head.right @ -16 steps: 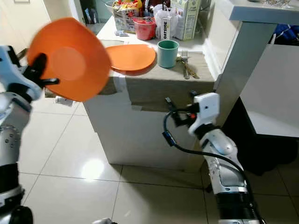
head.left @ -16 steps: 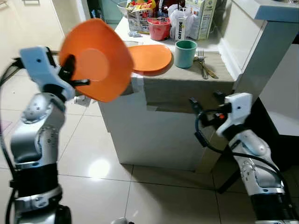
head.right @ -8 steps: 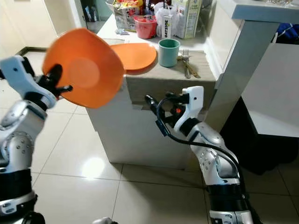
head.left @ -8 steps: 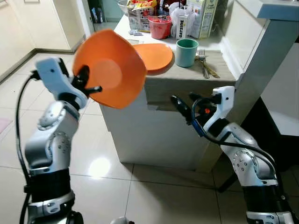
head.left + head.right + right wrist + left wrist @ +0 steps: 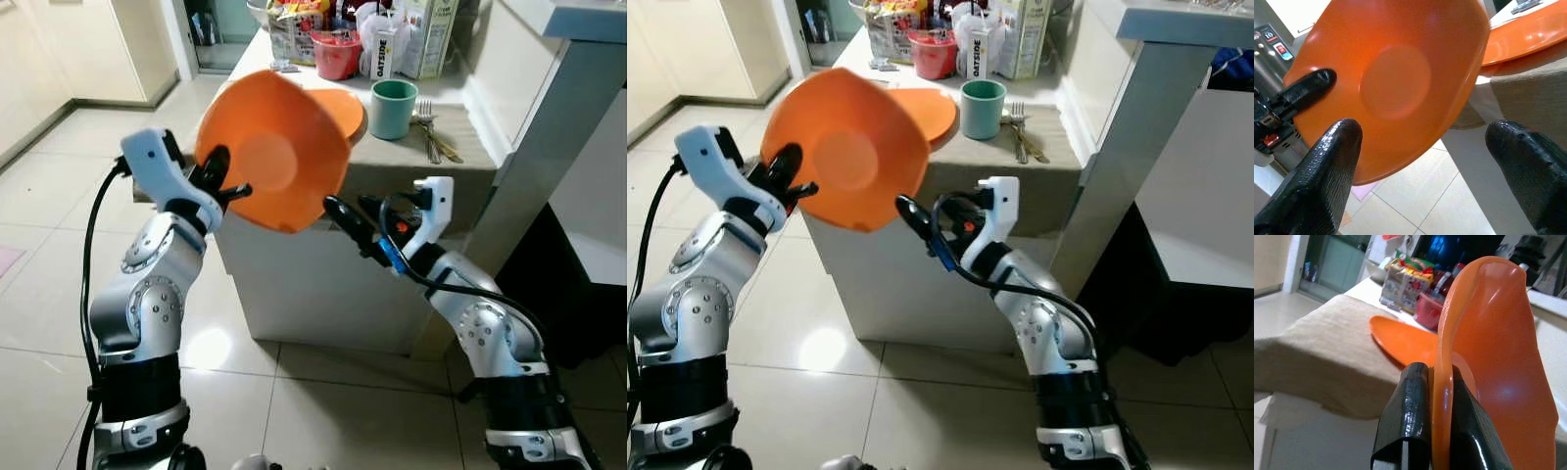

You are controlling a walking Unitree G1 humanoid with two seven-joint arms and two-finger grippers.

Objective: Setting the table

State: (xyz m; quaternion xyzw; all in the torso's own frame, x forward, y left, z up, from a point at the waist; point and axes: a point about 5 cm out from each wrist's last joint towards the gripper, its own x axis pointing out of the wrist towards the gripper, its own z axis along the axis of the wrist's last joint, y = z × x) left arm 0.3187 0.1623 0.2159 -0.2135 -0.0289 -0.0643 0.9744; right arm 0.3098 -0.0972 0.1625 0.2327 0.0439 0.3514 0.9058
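Before counter (image 5: 392, 186): left tool (image 5: 217, 176) clenched on orange bowl (image 5: 274, 152) rim; right tool (image 5: 345, 217) released, just beside bowl.

orange bowl (image 5: 279, 152) tilted on edge, rim pinched in the left gripper (image 5: 220, 176), orange plate (image 5: 926, 113) flat on the table (image 5: 392, 162)

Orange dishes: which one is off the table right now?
The bowl, pinched at its rim by the left claw and held tilted in the air. The flat plate lies on the table behind it.
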